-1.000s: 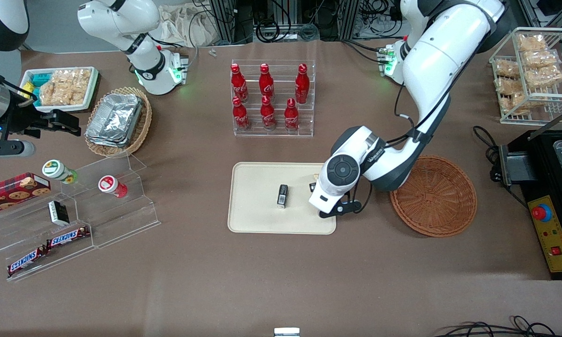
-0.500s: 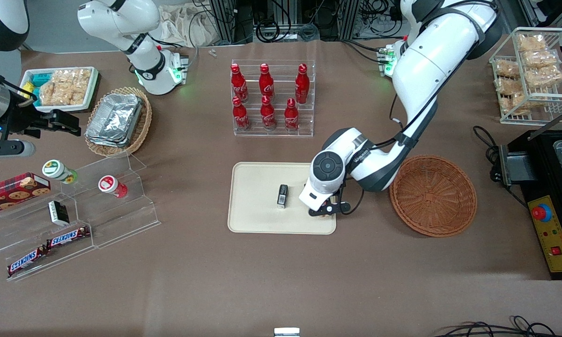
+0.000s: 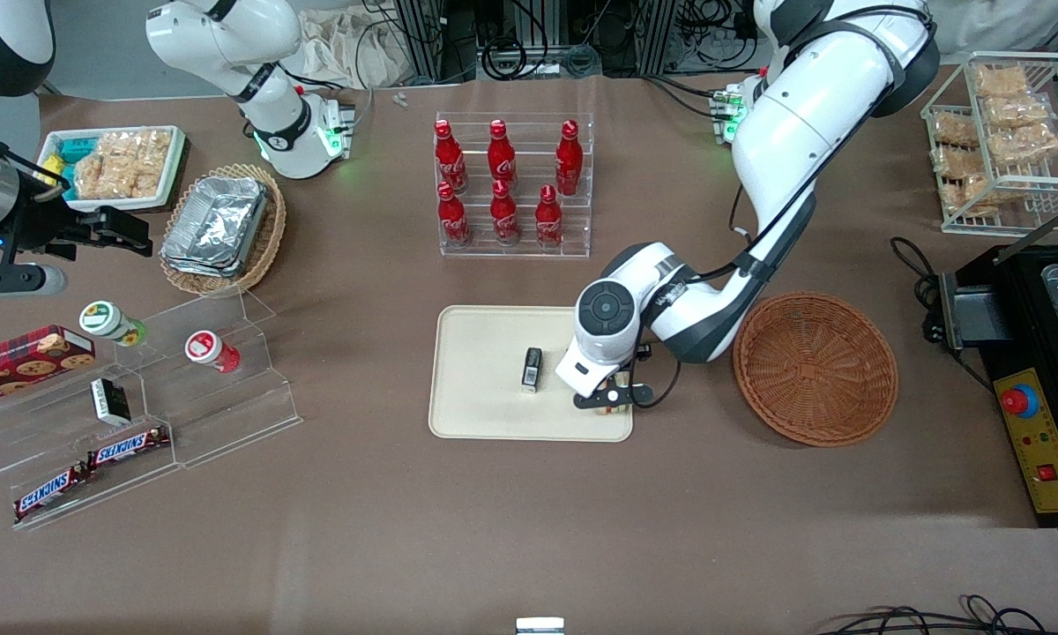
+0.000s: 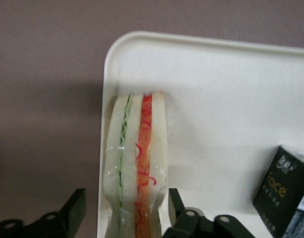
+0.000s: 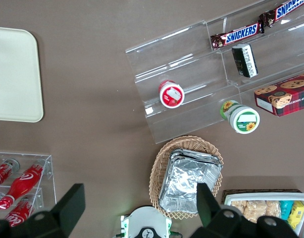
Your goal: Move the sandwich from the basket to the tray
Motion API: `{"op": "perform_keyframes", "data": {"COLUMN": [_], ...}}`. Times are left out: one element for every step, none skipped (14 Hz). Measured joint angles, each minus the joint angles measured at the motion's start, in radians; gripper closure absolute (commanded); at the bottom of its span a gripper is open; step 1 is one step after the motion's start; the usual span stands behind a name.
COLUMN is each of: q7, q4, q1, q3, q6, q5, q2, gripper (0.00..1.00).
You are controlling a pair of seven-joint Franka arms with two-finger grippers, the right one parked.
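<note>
Left wrist view shows the claw [image 4: 123,218] opening around the sandwich [image 4: 135,163], letting go of its wrapped base, with the wedge over a corner of the tray [image 4: 211,114]. One bread face sits right along the tray's rim, so part of the sandwich may overhang the brown worktop [image 4: 48,99]. Released here, it could catch the rim and tip off the tray. A small dark box [image 4: 283,191] stands nearby on the tray; shifting inward too far could knock it. In the front view the basket [image 3: 815,369] sits beside the tray, toward the working arm's end.
</note>
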State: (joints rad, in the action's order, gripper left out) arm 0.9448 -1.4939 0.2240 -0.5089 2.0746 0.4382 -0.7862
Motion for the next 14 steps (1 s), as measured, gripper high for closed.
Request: {"op": "perform_keyframes", "data": {"q7": [0.000,0.000,0.000,0.000,0.000,0.000,-0.001,-0.010,-0.037,-0.085,-0.150,-0.220,-0.298,-0.381], "q4": [0.012,0.021,0.028,0.034,0.037,0.038,0.038,0.038,0.038,0.037,0.037,0.036,0.035,0.032], "q1": [-0.005,-0.010,-0.017,-0.025,-0.038,-0.056,-0.079,-0.104,-0.132,-0.163,-0.198,-0.236,-0.282,-0.329], "q3": [0.000,0.000,0.000,0.000,0.000,0.000,0.000,0.000,0.000,0.001,0.002,0.003,0.004,0.005], "q6": [-0.001,-0.004,-0.017,-0.045,-0.080,-0.110,-0.142,-0.176,-0.213,-0.248,-0.283,-0.319,-0.351,-0.377], "q5": [0.000,0.000,0.000,-0.006,-0.021,-0.047,-0.075,-0.100,-0.128,-0.160,-0.195,-0.228,-0.257,-0.283], "q2": [0.010,0.028,0.056,0.091,0.130,0.173,0.218,0.260,0.299,0.335,0.367,0.398,0.427,0.454], "gripper": [0.00,0.00,0.00,0.00,0.00,0.00,0.00,0.00,0.00,0.00,0.00,0.00,0.00,0.00]}}
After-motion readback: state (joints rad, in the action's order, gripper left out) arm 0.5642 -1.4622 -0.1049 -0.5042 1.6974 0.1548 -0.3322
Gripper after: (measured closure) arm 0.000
